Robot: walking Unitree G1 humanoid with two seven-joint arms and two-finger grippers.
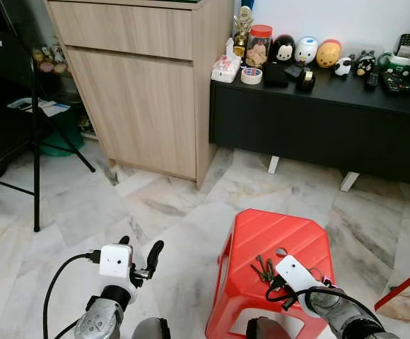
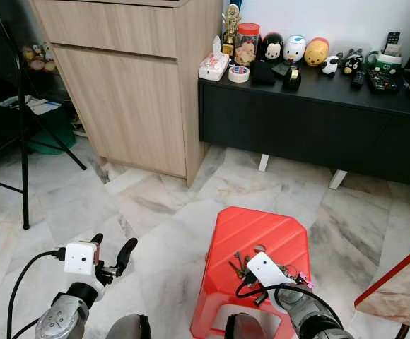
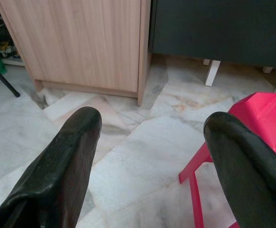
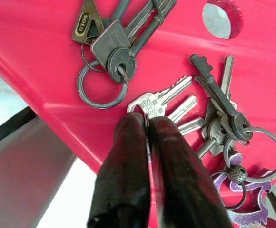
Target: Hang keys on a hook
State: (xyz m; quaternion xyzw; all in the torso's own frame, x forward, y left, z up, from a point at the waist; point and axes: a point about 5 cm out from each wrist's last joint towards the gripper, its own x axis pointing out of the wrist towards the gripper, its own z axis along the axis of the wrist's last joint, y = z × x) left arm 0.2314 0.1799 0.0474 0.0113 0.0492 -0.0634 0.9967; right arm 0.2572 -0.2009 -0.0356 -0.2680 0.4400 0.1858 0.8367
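I am looking down at a red plastic stool (image 1: 261,240) standing on a pale marble floor (image 1: 155,212). Several bunches of keys lie on the stool's top, near its edge closest to me.

My right hand (image 4: 147,124) is down on that stool top. Its two black fingers (image 4: 123,156) are pressed together, pinching the ring of a small bunch of silver keys (image 4: 169,102) that lies flat on the red surface. Just beside it lies a darker bunch (image 4: 116,40) with a brass tag and a loose ring. On the other side of the silver keys lies a third bunch of dark keys (image 4: 219,109) on rings, with a purple metal charm (image 4: 245,209) attached. A round hole (image 4: 219,16) in the stool top sits beyond the keys.

My left hand (image 3: 150,156) hovers over the floor, well apart from the stool, to the left of it. Its two fingers are spread wide with nothing between them.

Ahead stands a light wooden cabinet (image 1: 141,85). To its right is a low black sideboard (image 1: 318,120) carrying small figurines, a jar (image 1: 259,44), a roll of tape (image 1: 252,75) and remote controls (image 1: 397,78). A black folding chair (image 1: 7,106) stands at far left.
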